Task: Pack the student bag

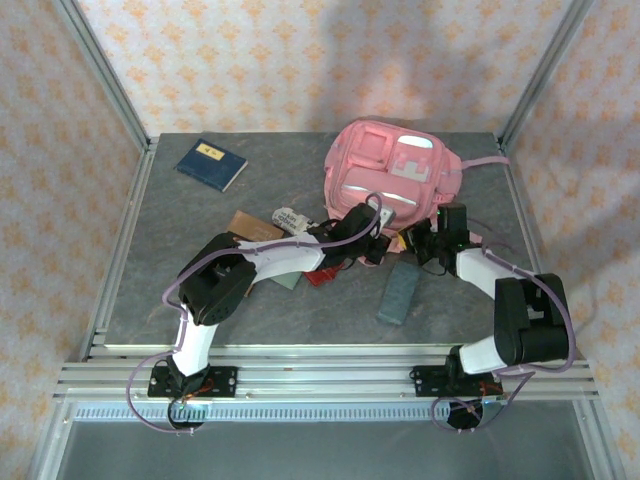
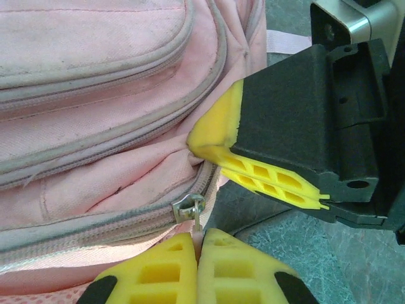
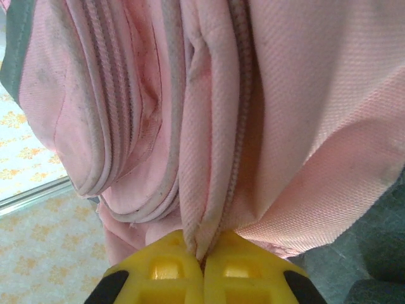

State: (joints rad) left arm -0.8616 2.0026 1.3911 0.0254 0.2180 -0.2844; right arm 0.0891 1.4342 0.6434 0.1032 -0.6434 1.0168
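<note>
The table (image 1: 155,260) carries the student bag (image 1: 395,170) toward its far right corner, front pockets up. Its long axis runs roughly far to near, its zipped end facing the arms and a strap trailing toward the right edge. Packing looks barely begun: a blue booklet (image 1: 211,164), a brown notebook (image 1: 255,226) and a grey case (image 1: 398,292) lie outside it. The right gripper (image 3: 202,256) is pressed together on a fold of bag fabric beside the zip. The left gripper (image 2: 197,247) pinches the zip pull (image 2: 190,208), so opening the bag seems the step in hand.
</note>
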